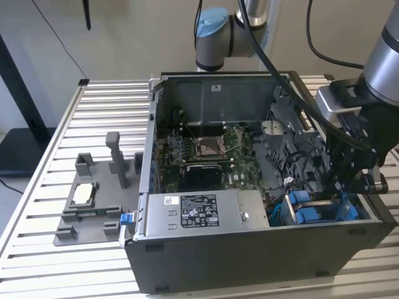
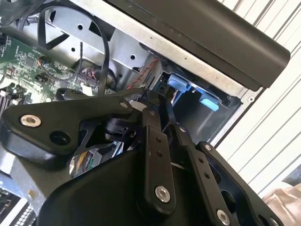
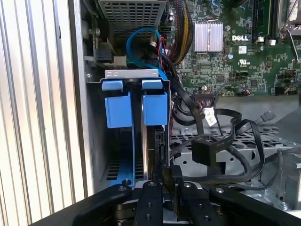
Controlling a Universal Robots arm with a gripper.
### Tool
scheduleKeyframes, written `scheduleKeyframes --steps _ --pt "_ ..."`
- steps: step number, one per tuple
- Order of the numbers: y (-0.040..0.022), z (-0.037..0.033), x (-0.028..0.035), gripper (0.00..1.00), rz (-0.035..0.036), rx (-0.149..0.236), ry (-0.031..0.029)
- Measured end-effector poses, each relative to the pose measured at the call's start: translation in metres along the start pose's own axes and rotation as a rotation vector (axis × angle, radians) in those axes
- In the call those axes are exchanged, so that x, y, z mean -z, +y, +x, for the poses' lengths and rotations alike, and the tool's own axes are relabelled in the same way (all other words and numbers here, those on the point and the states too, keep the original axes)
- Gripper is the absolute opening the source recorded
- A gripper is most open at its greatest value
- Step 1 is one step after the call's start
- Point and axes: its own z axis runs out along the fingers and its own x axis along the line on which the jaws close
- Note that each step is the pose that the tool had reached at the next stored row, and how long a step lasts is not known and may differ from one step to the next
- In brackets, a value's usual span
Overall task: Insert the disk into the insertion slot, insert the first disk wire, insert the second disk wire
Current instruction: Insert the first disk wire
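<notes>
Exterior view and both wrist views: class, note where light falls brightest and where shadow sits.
Exterior view: even light, case interior shaded. Second wrist view: the gripper dark against the bright slatted table. First wrist view: blue guides of the insertion slot well lit, shadow deeper in.

Support surface: a desk (image 1: pixel 109 103) with a ribbed aluminium top, its slats running parallel. Two items stand directly on it.

Item one: a dark computer case (image 1: pixel 249 255) lying on its side, with the side panel off and the interior facing up. It covers much of the desk.

Item two: a grey plastic fixture (image 1: pixel 93 208) just beside the case, on the exterior view's left. Its flat base is down and several upright posts rise from it. A small silver square chip (image 1: pixel 83 194) lies in the fixture.

Bare slats show in front of the case and beyond the fixture on the side away from the case.
</notes>
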Motion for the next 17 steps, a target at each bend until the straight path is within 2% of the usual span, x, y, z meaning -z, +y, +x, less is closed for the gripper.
scheduleKeyframes --steps 6,8,13,14,15,16,17 --pt "0.0005 0.0008 -0.0073 0.19 0.0001 0.0 0.0022" --pt "0.0006 0.0009 -0.009 0.19 0.0001 0.0 0.0003" --pt "0.0007 0.0009 -0.0092 0.19 0.0 0.0 0.0001" --pt "0.0007 0.0008 -0.0098 0.19 -0.0002 0.0 -0.0015" --pt "0.0007 0.0009 -0.01 0.2 -0.0001 0.0 -0.0015" --pt "0.0007 0.0009 -0.0101 0.25 -0.0001 0.0 -0.0017" --pt "0.0007 0.001 -0.0101 0.25 0.0 0.0 -0.0014"
